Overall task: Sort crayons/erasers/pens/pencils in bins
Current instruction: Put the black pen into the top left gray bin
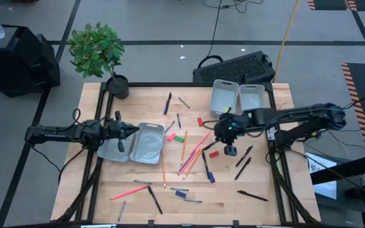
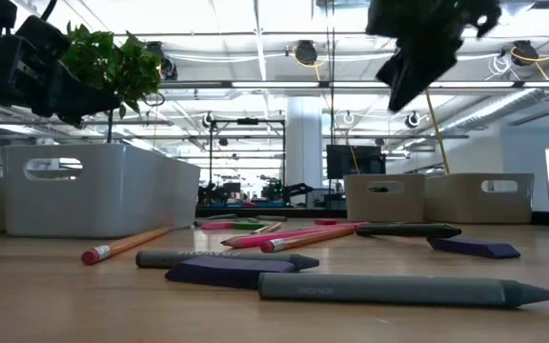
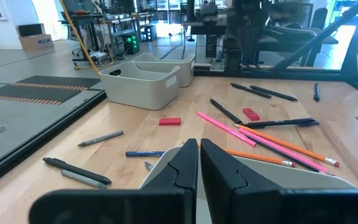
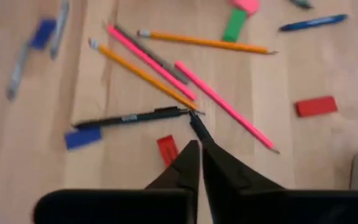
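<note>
Pale wooden planks form the table top [image 1: 138,206], where loose stationery lies scattered. Long thin orange and pink pencils [image 1: 192,155] fan out near the table's middle, with a red stubby eraser block [image 1: 213,153] just beside them and black stick pens [image 1: 243,163] to their right. Two light-grey plastic bins [image 1: 146,144] sit side by side at the left, and a second pair of light-grey bins [image 1: 237,97] stands at the far edge on the right.

Above the red block hangs the right gripper [image 4: 199,163], its two dark fingers pressed together and holding nothing, raised off the wood. At the rim of the nearer left bin sits the left gripper [image 3: 199,165], its fingers likewise closed and empty. A potted green plant [image 1: 97,50] stands at the table's far left corner.
</note>
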Controlling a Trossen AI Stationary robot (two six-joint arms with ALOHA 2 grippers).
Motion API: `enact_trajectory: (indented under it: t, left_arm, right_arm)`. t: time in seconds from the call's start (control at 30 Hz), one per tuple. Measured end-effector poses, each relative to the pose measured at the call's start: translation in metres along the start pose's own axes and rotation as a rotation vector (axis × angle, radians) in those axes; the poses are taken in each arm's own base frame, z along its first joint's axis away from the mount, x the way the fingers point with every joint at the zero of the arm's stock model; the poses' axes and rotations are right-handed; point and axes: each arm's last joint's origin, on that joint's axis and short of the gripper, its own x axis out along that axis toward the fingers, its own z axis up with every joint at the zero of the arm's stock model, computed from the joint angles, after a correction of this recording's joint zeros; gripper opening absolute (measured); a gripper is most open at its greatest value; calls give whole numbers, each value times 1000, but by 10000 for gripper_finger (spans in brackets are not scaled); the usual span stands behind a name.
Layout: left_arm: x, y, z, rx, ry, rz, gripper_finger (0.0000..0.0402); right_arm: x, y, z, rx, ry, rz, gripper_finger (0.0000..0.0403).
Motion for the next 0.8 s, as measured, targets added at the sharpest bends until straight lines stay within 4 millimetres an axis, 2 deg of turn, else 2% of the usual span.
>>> enact_trajectory:
  t: [0.2,0.3,0.47,0.8]
  left_arm:
    - [0,0,0,0,0,0,24]
    - [0,0,0,0,0,0,24]
    - [0,0,0,0,0,0,24]
    - [0,0,0,0,0,0,24]
  right_arm:
    - [40,-3,-3,-191,150,37,126]
    - [61,-8,-6,-262,233,34,151]
    - [91,-19,-13,-258,324,32,144]
    - [117,-35,-23,-300,443,-27,98]
